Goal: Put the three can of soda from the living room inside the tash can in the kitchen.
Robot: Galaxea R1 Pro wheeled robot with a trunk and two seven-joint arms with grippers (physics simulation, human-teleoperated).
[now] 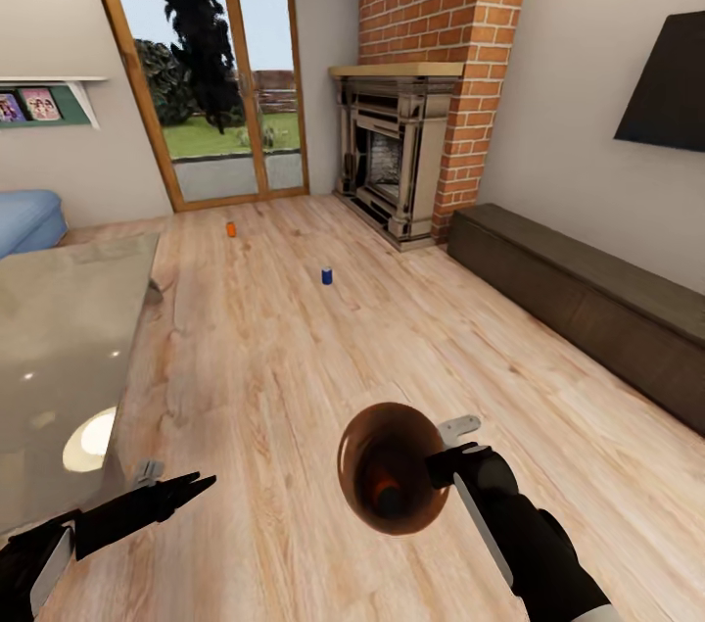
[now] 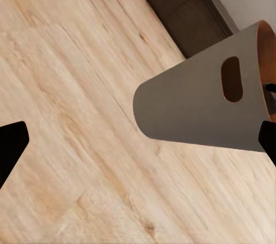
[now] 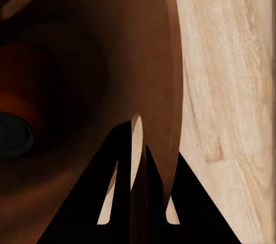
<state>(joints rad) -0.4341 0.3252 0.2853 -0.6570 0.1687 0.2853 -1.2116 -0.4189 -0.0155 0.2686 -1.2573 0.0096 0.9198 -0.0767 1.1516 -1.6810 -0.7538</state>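
- We see the tash can [image 1: 392, 465] carried low over the wood floor [image 1: 294, 387], tilted so its copper-brown mouth faces us; an orange can of soda [image 3: 14, 123] lies inside.
- Our right end effector [image 1: 443, 465] is clenched on the bucket's rim, one finger inside the wall and one outside.
- The left wrist view shows the bucket's grey side [image 2: 201, 100] with its handle slot.
- Our left end effector [image 1: 191, 488] hangs released, grasping nothing, beside the glass-topped bench [image 1: 59, 348].
- Farther off on the floor stand a blue can [image 1: 327, 276] and another orange can [image 1: 231, 229], well apart, near the glass doors [image 1: 211, 64] and brick fireplace [image 1: 392, 152].
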